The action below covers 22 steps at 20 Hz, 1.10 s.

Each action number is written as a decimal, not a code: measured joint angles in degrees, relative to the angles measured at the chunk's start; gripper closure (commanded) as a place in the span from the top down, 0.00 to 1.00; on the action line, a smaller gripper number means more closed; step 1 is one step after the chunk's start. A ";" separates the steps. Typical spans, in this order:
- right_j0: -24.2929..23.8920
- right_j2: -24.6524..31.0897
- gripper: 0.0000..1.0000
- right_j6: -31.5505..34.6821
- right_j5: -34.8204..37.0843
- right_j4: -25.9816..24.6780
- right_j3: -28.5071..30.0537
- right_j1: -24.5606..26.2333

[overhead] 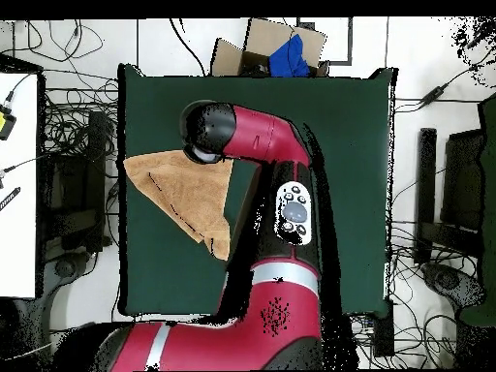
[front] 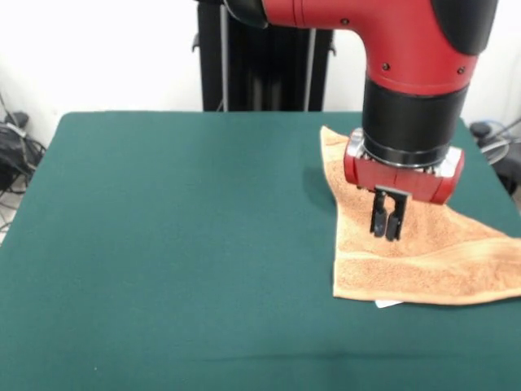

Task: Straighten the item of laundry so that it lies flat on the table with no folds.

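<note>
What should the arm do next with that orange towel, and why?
Probably lower straight down and pinch the cloth. The gripper hangs well above the towel, fingers close together, holding nothing. The towel lies doubled into a triangle at the table's edge in the overhead view, so a layer must be lifted and drawn open.

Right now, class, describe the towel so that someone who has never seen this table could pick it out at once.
Start at the big green table. In the front view, follow its right side to where the red arm's claw hangs; the towel lies under it. It is the only cloth there: orange-tan terry, lying in a rough triangle, a small white tag at its near edge.
</note>
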 measured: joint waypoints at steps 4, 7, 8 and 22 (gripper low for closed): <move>0.27 0.00 0.00 0.00 -2.85 2.99 4.60 -1.46; 1.03 -0.02 0.00 0.01 -5.21 5.33 7.59 -1.97; 1.85 0.00 0.00 0.19 -6.96 6.81 9.45 -2.19; 9.59 0.03 0.00 3.84 -18.61 13.11 16.17 -0.04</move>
